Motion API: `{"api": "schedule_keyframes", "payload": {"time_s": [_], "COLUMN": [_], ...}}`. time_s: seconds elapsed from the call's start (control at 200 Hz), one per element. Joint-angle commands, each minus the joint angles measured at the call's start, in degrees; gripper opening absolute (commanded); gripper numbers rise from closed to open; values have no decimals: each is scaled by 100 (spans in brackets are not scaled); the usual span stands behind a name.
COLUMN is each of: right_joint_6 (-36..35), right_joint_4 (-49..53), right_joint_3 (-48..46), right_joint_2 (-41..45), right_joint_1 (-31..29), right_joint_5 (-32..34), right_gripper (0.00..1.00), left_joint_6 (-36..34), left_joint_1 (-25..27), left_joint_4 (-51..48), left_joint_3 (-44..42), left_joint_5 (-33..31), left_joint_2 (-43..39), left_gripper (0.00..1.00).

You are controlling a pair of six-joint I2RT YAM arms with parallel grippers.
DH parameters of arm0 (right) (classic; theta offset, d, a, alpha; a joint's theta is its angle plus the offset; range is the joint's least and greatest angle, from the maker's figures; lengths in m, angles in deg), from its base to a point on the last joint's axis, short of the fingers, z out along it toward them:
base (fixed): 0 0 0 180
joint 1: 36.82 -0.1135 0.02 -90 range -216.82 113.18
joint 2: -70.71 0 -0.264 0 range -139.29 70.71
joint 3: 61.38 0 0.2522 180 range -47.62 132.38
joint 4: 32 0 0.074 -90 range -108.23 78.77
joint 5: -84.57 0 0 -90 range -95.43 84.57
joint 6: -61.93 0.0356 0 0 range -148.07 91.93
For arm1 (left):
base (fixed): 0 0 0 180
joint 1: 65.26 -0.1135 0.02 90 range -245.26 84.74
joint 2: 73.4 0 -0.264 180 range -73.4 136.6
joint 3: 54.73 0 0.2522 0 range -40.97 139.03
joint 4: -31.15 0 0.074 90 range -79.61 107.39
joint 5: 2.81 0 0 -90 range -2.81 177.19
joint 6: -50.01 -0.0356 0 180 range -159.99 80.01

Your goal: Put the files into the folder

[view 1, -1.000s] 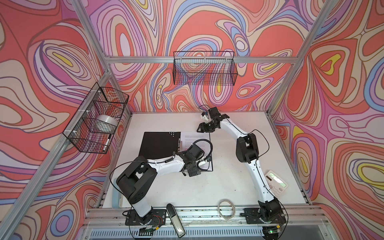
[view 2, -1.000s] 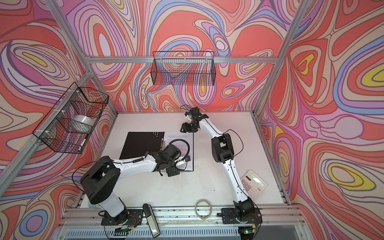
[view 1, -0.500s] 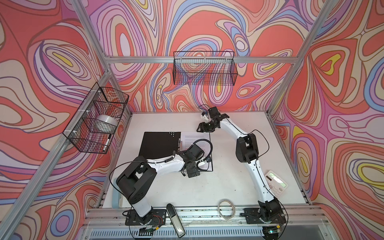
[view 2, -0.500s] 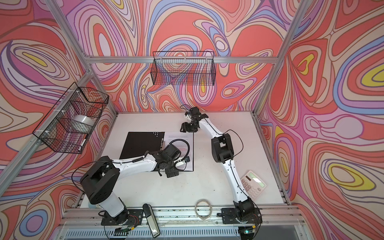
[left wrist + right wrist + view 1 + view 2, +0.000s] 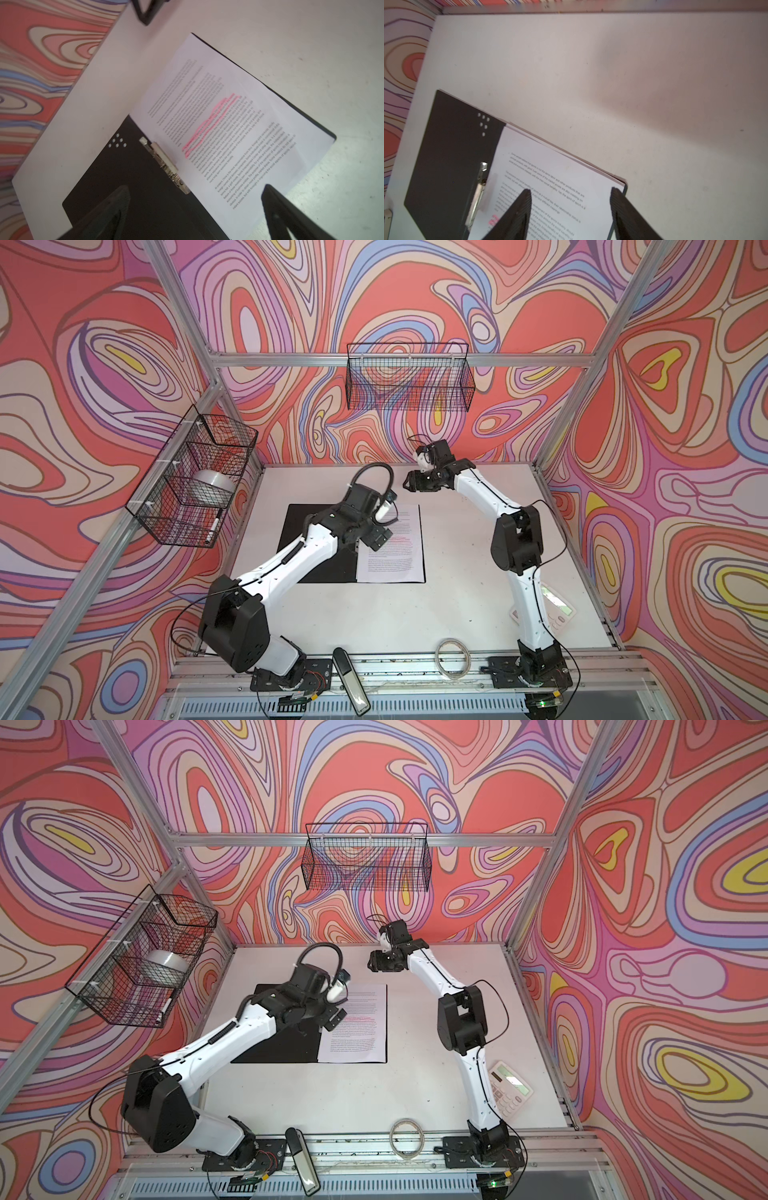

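- Folder [image 5: 332,568] lies open and flat on the table [image 5: 457,593] in both top views, black inside up. The files [image 5: 395,560] rest on its right half, edges squared to it.
- Big change on the left. A second ago the left gripper [image 5: 376,537] sat low at the near edge of the sheets. Now it has risen and moved farther out, and hangs over the spine side of the page at mid-height.
- Right gripper [image 5: 409,485] has risen too, just past the folder's far edge. Paper and folder have not shifted.
- Calculator [image 5: 509,1088] lies well apart, by the right arm's base.
- Left wrist view: both fingers [image 5: 104,214] are spread to the full and grasp nothing. Between them show the metal clip [image 5: 164,164] on the spine and the printed page [image 5: 228,124], with its pink highlight [image 5: 209,122] across the middle. The black cover [image 5: 124,187] spreads out beside the clip.
- Right wrist view: the ribbed fingers [image 5: 519,214] stand apart above the page's far part, empty. The top sheet [image 5: 554,176] lies flat and the clip [image 5: 479,193] sits along its edge. A thin stack edge shows at the far side.
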Motion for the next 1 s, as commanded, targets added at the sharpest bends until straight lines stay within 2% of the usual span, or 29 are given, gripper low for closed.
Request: {"api": "schedule_keyframes", "payload": {"time_s": [0.0, 0.085, 0.26, 0.356, 0.521, 0.746, 0.997], "right_joint_6": [343, 633, 1027, 1195, 1809, 2226, 2540], "right_joint_4": [-288, -531, -997, -1254, -2323, -3168, -3785], "right_joint_3": [-840, -1870, -3867, -4666, -5924, -6613, -6758], "right_joint_2": [832, 1442, 2394, 2681, 3091, 3107, 2731], "right_joint_1": [-47, -117, -450, -648, -742, -798, -832], "right_joint_5": [-251, -729, -1587, -1754, -2057, -2362, -2757], "right_gripper": [57, 55, 44, 40, 37, 36, 28], "left_joint_6": [911, 998, 1082, 1255, 1383, 1435, 1543], "left_joint_1": [-580, -828, -855, -855, -847, -809, -689], "left_joint_4": [-562, -394, -36, 116, 226, 272, 602], "left_joint_3": [104, -28, -459, -541, -518, -419, -548], "left_joint_5": [456, 760, 1542, 1812, 2424, 3076, 3247], "left_joint_2": [-70, -99, 0, 174, 544, 1053, 1402], "left_gripper": [100, 100, 100, 100, 100, 100, 98]}}
